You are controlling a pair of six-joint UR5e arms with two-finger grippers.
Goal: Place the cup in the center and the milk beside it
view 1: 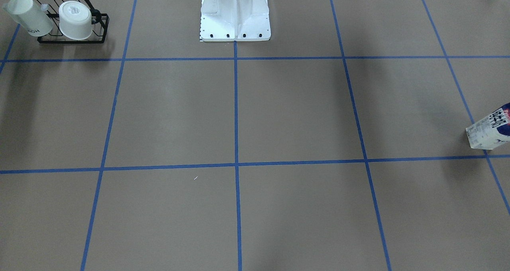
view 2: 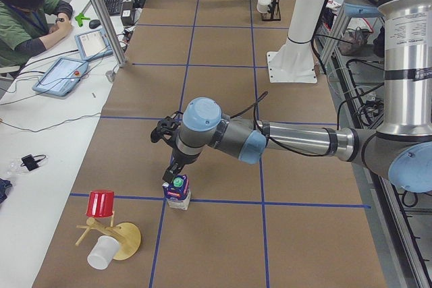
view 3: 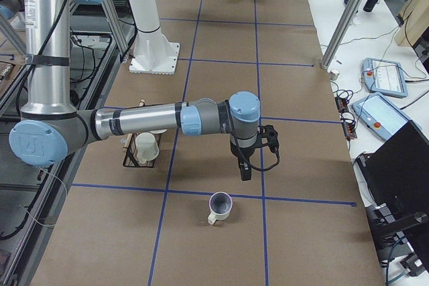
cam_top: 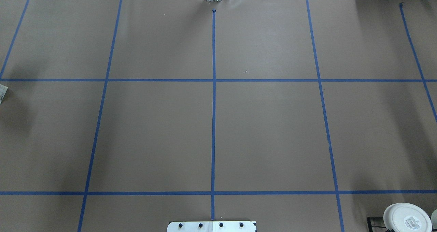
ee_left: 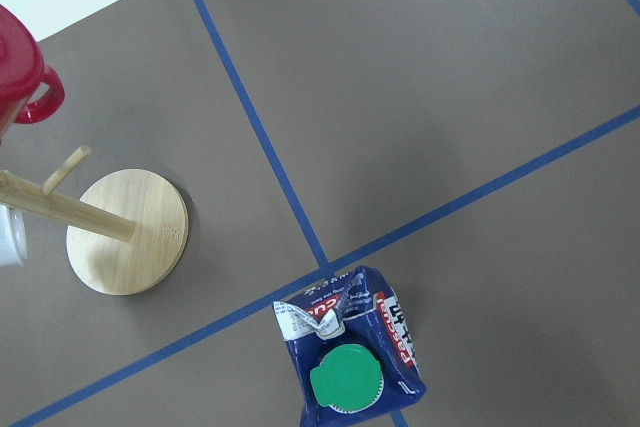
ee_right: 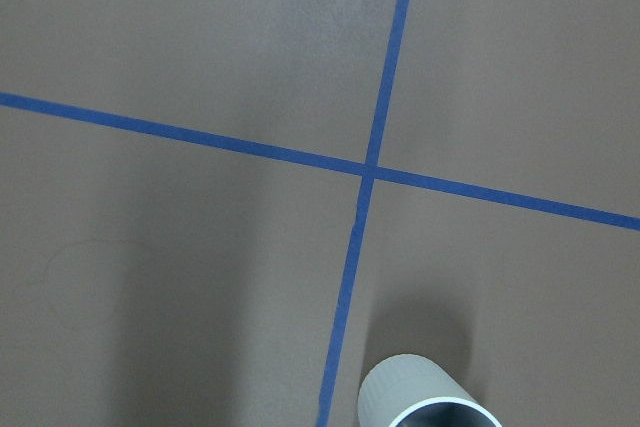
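The milk (ee_left: 345,352), a navy and white carton with a green cap, stands upright on a blue tape crossing. It also shows in the exterior left view (view 2: 177,192) and at the right edge of the front view (view 1: 490,127). My left gripper (view 2: 172,175) hangs just above the carton's cap; I cannot tell if it is open or shut. The cup (view 3: 220,205), pale with a dark inside, stands upright; its rim shows in the right wrist view (ee_right: 425,402). My right gripper (view 3: 245,171) hangs just above and behind it; its state cannot be told. The center (cam_top: 213,136) is bare brown board.
A black wire rack (view 1: 73,22) holds two other white cups near my right side. A wooden cup tree (ee_left: 127,232) with a red cup (view 2: 101,202) and a white cup stands next to the milk. The white robot base (view 1: 235,16) stands at the table's edge.
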